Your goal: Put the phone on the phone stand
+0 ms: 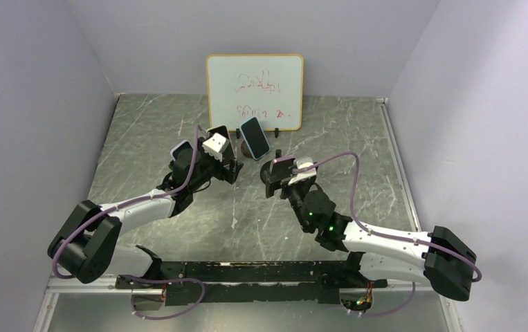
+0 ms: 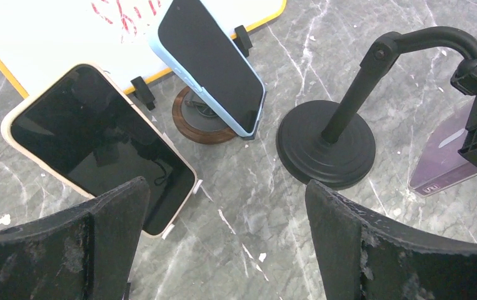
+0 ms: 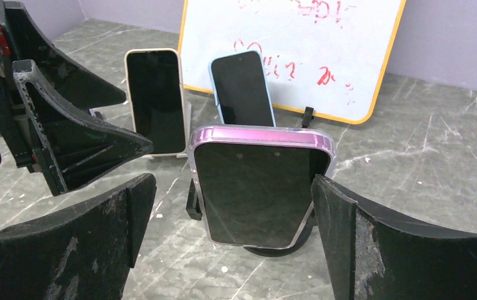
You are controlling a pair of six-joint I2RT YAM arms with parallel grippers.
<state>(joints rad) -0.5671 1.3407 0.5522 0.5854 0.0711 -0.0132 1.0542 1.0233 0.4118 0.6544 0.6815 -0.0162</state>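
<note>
A purple-cased phone (image 3: 257, 187) stands upright in the clamp of a black stand with a round base (image 2: 326, 145), screen facing my right wrist camera. My right gripper (image 3: 232, 181) is open, one finger on each side of this phone, just in front of it, gripping nothing. In the top view it is mid-table (image 1: 272, 173). My left gripper (image 2: 226, 187) is open and empty above bare table, left of the black stand; it also shows in the top view (image 1: 232, 166). From the left wrist view the purple phone's back (image 2: 442, 162) shows at the right edge.
A cream-cased phone (image 2: 98, 147) leans on a small white stand. A blue-cased phone (image 2: 214, 62) leans on a round wooden stand (image 2: 198, 128). A whiteboard (image 1: 255, 90) with red writing stands at the back. The left gripper's fingers (image 3: 67, 134) are close to the cream phone.
</note>
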